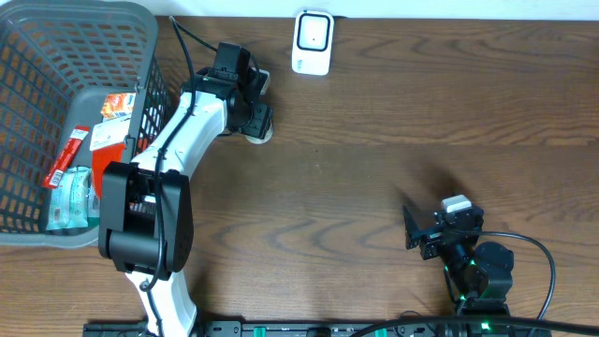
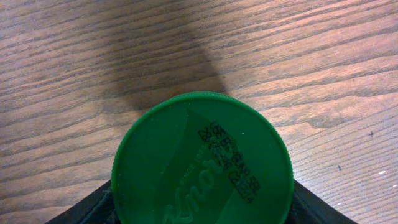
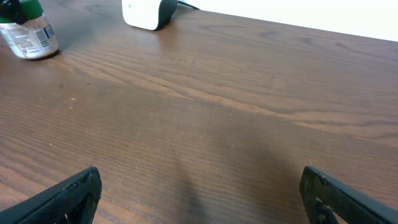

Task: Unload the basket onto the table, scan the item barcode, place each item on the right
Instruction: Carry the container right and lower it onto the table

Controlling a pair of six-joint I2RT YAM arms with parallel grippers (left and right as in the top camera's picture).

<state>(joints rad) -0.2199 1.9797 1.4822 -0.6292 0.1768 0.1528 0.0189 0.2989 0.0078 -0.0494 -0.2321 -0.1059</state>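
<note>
We see left tool (image 1: pixel 255 110) clamped on green-lidded jar (image 2: pixel 202 162) | right tool (image 3: pixel 202 196) spread apart above tabletop (image 1: pixel 374 112)

- Jar (image 1: pixel 261 135): from overhead, nearly all hidden under the left arm (image 1: pixel 187 122); only a pale sliver shows.
- Lid (image 2: pixel 202 162): lower part cropped by the bottom edge of the left wrist view (stamped code too blurred to read).
- Left fingers (image 2: pixel 81 208): two dark corners only.
- Right fingers (image 3: pixel 68 196): tips only, the rest cropped.
- Scanner (image 3: pixel 146 12): top cut off.
- Basket (image 1: pixel 28 56): left side cropped.
- Packets (image 1: pixel 70 178): partly behind the mesh, print too small.
</note>
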